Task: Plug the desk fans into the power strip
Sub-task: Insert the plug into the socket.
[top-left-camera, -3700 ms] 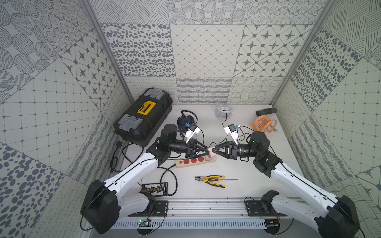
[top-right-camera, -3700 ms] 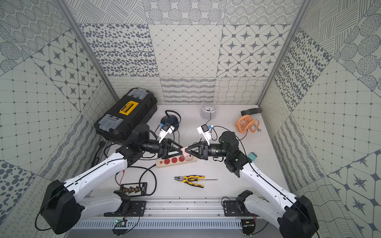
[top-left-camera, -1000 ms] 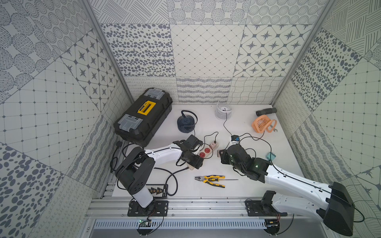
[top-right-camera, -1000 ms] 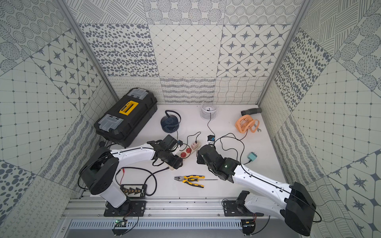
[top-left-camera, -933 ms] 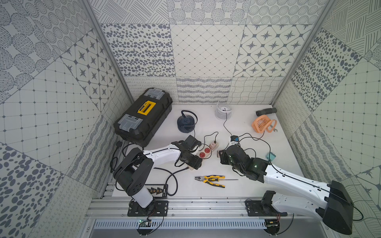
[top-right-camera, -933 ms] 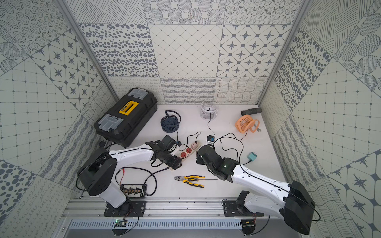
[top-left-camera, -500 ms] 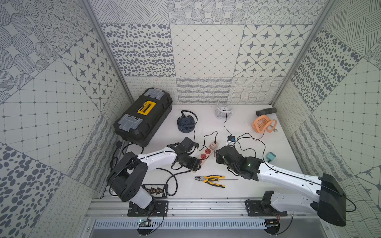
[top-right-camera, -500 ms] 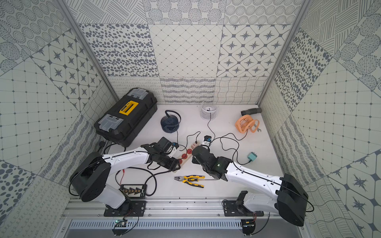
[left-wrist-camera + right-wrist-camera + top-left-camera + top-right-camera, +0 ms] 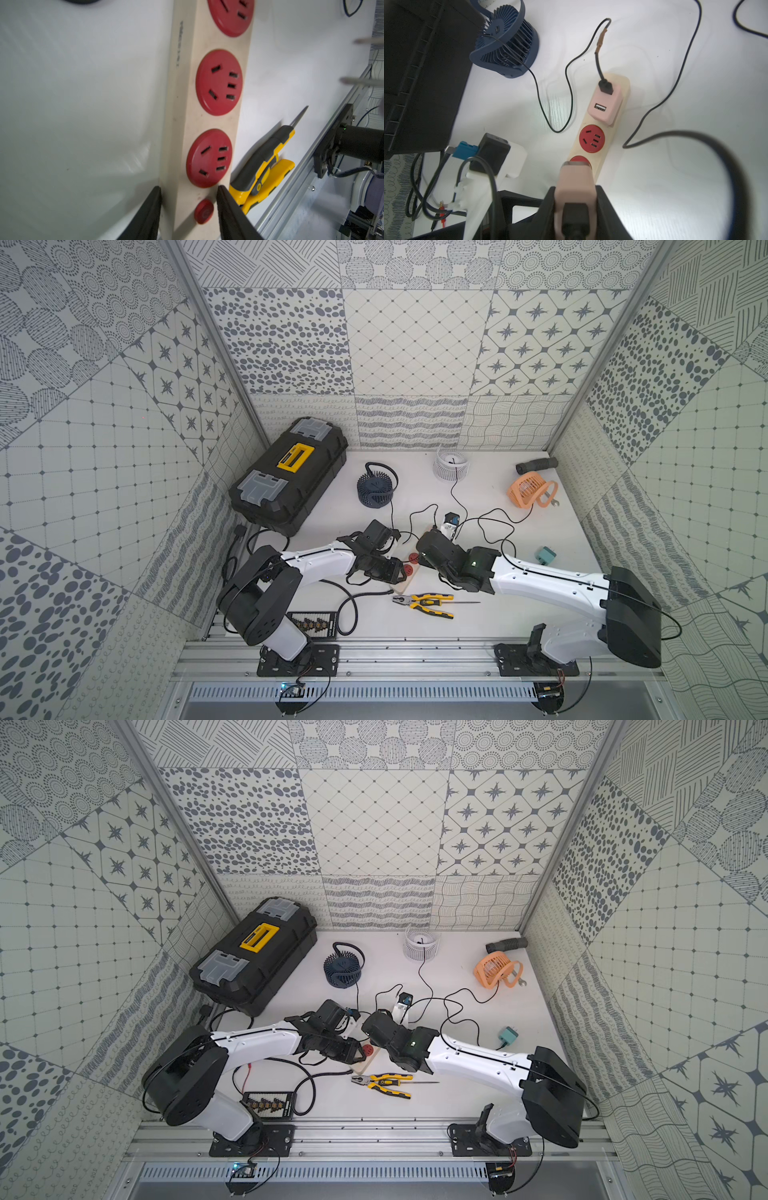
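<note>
Three fans: navy fan [image 9: 375,491], white fan [image 9: 451,464], orange fan [image 9: 525,491]. Jaws of the left gripper [image 9: 188,191] pinch the power strip [image 9: 182,104]; the right gripper [image 9: 575,188] clamps one pink adapter [image 9: 575,178], second pink adapter [image 9: 605,106] sits plugged in.

Cream power strip [image 9: 182,124], red sockets [image 9: 219,82]; yellow-black pliers [image 9: 268,164]; pink adapter [image 9: 575,182]; black-yellow toolbox [image 9: 291,485].

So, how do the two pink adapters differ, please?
The seated adapter is plugged into the power strip at its end; the held adapter is clamped in the right gripper, its tip by a free red socket. The seated adapter shows a spare USB port; the held adapter shows none. Both are pink with a black cable.
</note>
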`<action>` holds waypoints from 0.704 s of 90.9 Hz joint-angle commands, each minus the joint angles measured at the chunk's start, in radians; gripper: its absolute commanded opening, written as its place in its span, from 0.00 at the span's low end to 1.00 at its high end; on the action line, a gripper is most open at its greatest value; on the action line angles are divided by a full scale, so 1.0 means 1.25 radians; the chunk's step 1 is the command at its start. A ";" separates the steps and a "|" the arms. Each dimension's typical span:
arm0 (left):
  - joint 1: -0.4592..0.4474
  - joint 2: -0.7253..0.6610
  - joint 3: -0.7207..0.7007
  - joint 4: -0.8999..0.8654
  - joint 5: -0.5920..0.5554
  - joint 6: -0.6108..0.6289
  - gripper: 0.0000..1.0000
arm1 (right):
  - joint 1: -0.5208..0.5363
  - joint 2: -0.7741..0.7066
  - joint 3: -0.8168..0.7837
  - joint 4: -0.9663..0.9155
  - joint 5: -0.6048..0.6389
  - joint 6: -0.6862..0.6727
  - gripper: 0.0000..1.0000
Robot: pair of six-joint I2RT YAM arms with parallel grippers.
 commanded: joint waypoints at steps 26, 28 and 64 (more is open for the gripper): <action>0.015 0.011 -0.069 0.159 0.084 -0.045 0.38 | 0.030 0.143 0.199 -0.333 0.061 0.285 0.00; 0.016 0.013 -0.070 0.162 0.090 -0.046 0.38 | 0.031 0.149 0.205 -0.335 0.061 0.288 0.00; 0.046 0.040 -0.092 0.213 0.125 -0.065 0.35 | 0.030 0.237 0.269 -0.355 0.055 0.301 0.00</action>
